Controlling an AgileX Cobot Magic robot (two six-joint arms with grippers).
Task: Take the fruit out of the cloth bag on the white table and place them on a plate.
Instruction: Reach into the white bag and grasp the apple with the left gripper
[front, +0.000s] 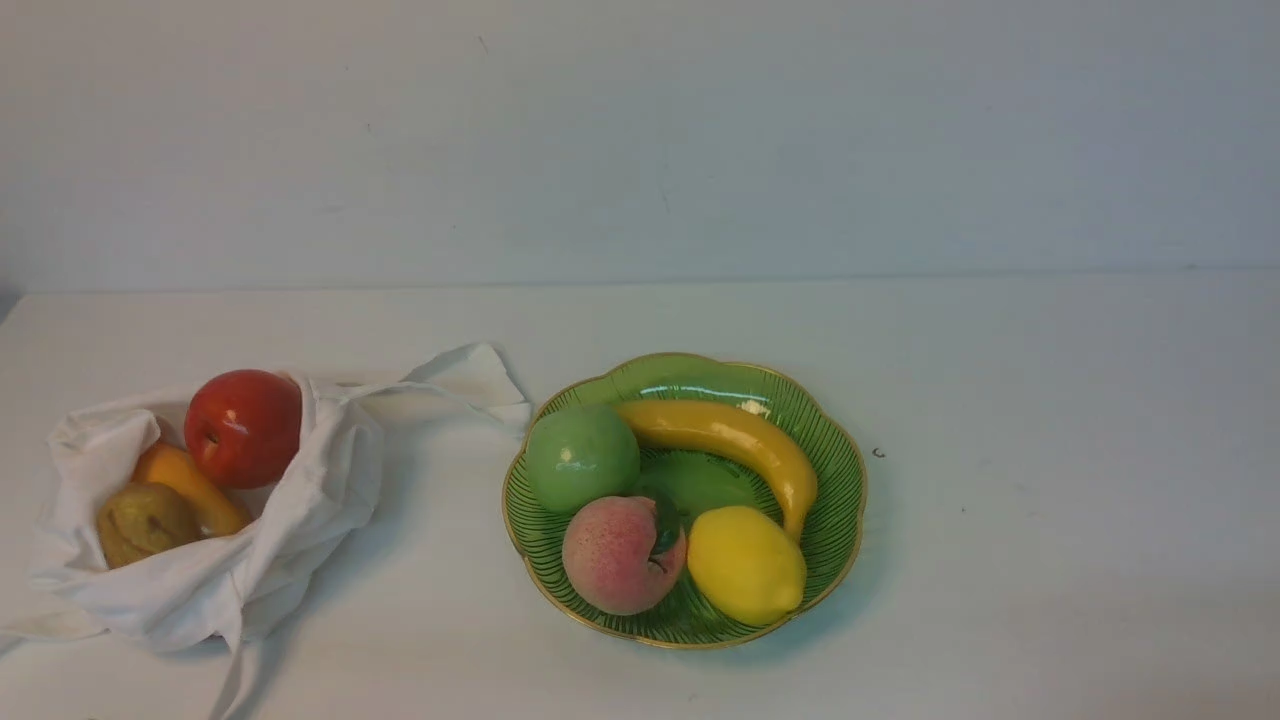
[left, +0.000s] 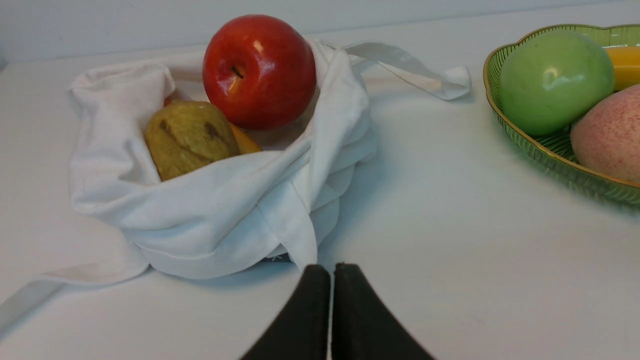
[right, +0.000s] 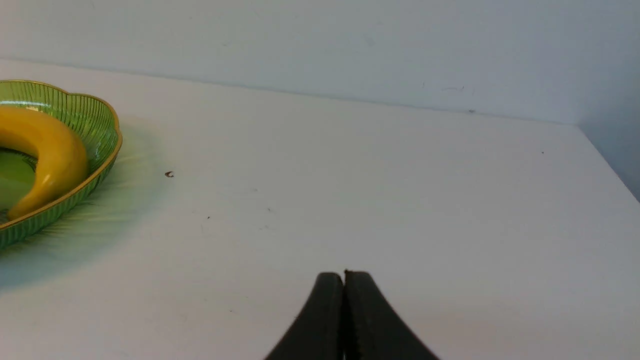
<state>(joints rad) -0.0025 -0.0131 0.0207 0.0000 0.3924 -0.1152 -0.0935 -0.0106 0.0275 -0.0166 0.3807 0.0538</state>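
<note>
Grip the red apple (front: 243, 428) around its widest part; seems light, stiff, slippery, hardly fragile. Looks round and glossy, with a dark stem dimple. Sits in the mouth of the soft white cloth bag (front: 325, 480), near the brownish pear (front: 146, 524) and orange elongated fruit (front: 195, 485). Is apart from the scalloped green plate (front: 840, 480). See left gripper (left: 332, 274) and right gripper (right: 344, 280) pressed together, pinching nothing.

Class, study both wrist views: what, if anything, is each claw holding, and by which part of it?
Nothing is held: the left claw is shut with nothing between its tips, and so is the right claw.
</note>
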